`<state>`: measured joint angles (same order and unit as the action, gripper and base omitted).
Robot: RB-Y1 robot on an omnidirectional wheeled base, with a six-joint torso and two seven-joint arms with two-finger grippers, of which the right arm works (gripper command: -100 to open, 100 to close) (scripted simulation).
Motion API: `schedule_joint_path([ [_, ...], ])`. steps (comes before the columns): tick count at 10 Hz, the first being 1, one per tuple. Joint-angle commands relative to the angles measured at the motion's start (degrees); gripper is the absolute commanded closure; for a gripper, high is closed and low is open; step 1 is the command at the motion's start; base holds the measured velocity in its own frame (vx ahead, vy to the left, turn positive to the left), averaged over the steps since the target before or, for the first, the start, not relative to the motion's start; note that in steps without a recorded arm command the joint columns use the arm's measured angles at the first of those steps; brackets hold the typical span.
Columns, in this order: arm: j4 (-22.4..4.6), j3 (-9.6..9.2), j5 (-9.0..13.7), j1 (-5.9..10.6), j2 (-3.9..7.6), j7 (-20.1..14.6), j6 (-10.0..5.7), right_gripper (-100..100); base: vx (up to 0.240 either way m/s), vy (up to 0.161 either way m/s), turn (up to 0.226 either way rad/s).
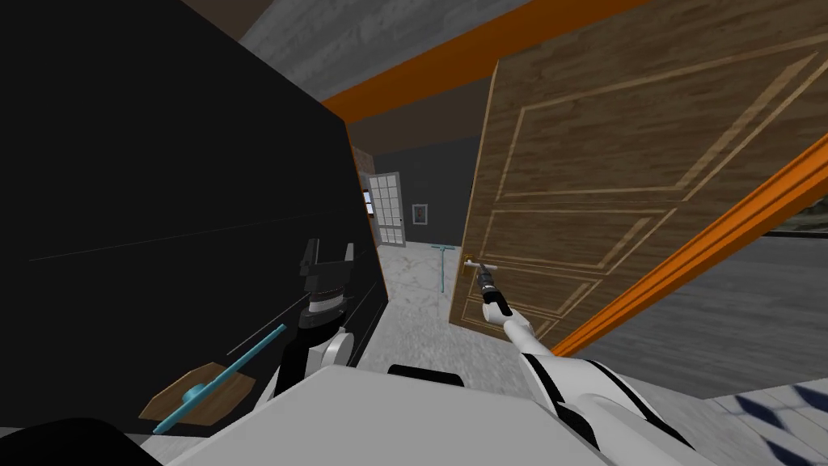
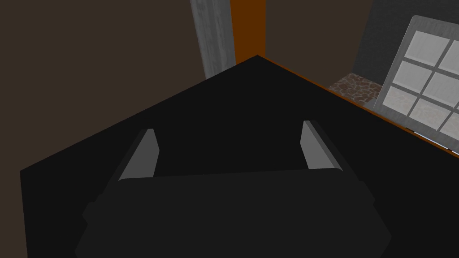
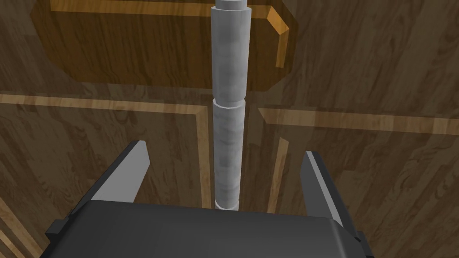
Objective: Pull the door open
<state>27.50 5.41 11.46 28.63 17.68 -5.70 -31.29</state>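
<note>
While the head view takes in most of the wooden door (image 1: 631,146), panelled and standing ajar inside its orange frame (image 1: 711,235), the right wrist view gives what that wide look cannot: the panel grain close up and the clearance around the lever handle (image 3: 229,112). A broad black area (image 1: 162,202) takes up the left side of the doorway. The left hand (image 1: 330,247) hovers in front of it, pointing upward. The left wrist view shows its fingers (image 2: 145,154) parted wide against black, with nothing between them.

Between the black area and the door's free edge, a marbled floor (image 1: 412,283) runs back to a white glazed door (image 1: 388,209). A teal T-shaped pole (image 1: 442,271) stands upright on that floor, in the opening just beside the door's edge. Low on the black area sits an eight-sided wooden plate (image 1: 174,404) with a teal bar (image 1: 218,376) across it.

Near the door's free edge, the grey handle starts at a darker wooden backplate (image 3: 134,49) and runs straight down the middle of the right hand (image 3: 225,150) to its dark body. That hand is released: each finger stands clear of the lever and touches neither side.
</note>
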Motion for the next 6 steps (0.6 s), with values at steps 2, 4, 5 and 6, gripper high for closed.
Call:
schedule_joint_path([
  [2, 0.56, 0.21, 0.33, -1.73, 2.75, -2.26, -0.31, -100, 0.123, -0.005, 0.133],
  [4, -0.15, 0.21, 0.33, -1.73, 2.75, -2.26, -0.31, -100, 0.056, 0.012, 0.015],
  [5, 0.58, 0.31, 0.55, -2.70, 4.70, -3.80, -0.53, -100, 0.077, 0.019, 0.149],
  [6, 0.58, 0.31, 0.55, -2.70, 4.70, -3.80, -0.53, -100, 0.101, 0.008, 0.102],
])
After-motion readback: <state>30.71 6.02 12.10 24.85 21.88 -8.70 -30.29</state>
